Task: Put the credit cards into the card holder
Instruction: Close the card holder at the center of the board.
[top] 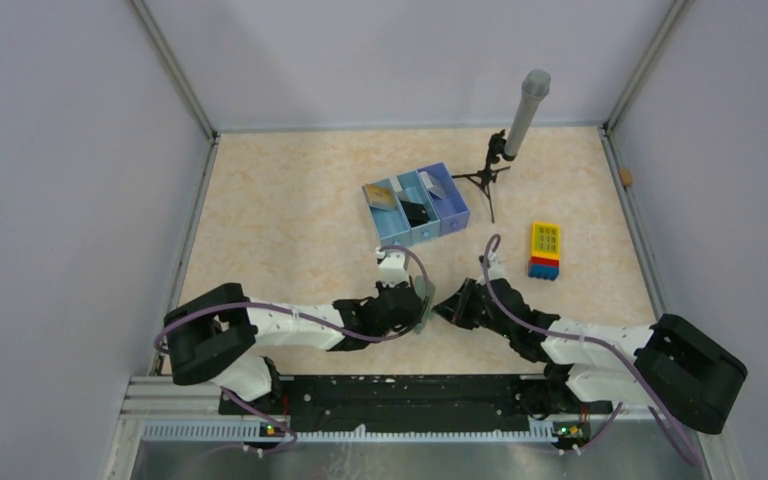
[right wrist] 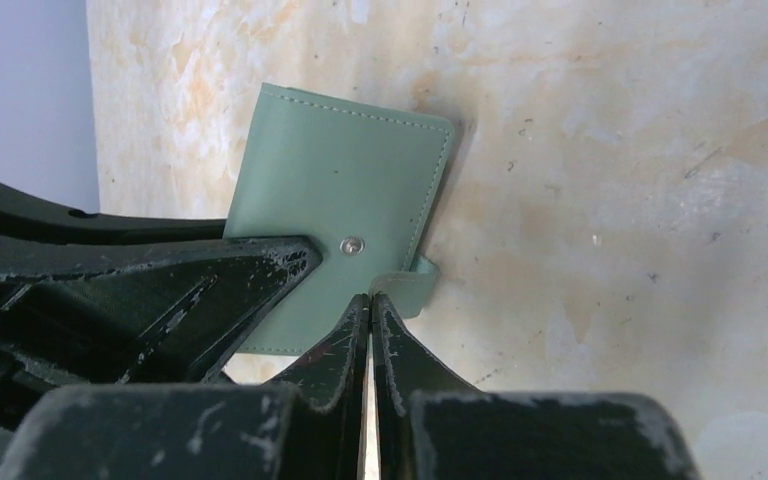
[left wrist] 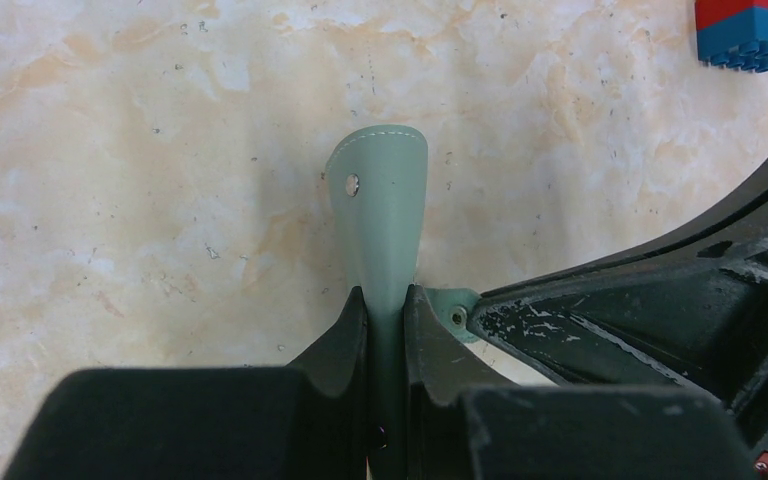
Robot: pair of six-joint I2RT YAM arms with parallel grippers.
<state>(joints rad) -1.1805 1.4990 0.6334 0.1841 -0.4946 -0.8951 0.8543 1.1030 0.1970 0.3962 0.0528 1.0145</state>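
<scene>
Card holder (top: 423,299), folded shut, is held edge-up off the table between both arms. The left gripper (left wrist: 385,296) pinches it around the middle. The right gripper (right wrist: 370,298) has its fingers pressed together at the holder's snap strap (right wrist: 407,285). Whether they pinch the strap is unclear. Farther back, a blue tray (top: 410,236) holds cards (top: 380,196), with a tripod (top: 487,178) and a yellow brick block (top: 545,249) to the right.

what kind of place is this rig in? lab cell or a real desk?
Probably a lab robot cell, not a real desk: plain walls box in a marble-patterned table, two arms are bolted to a rail at its near edge, and a tripod stand stands by the blue tray.
</scene>
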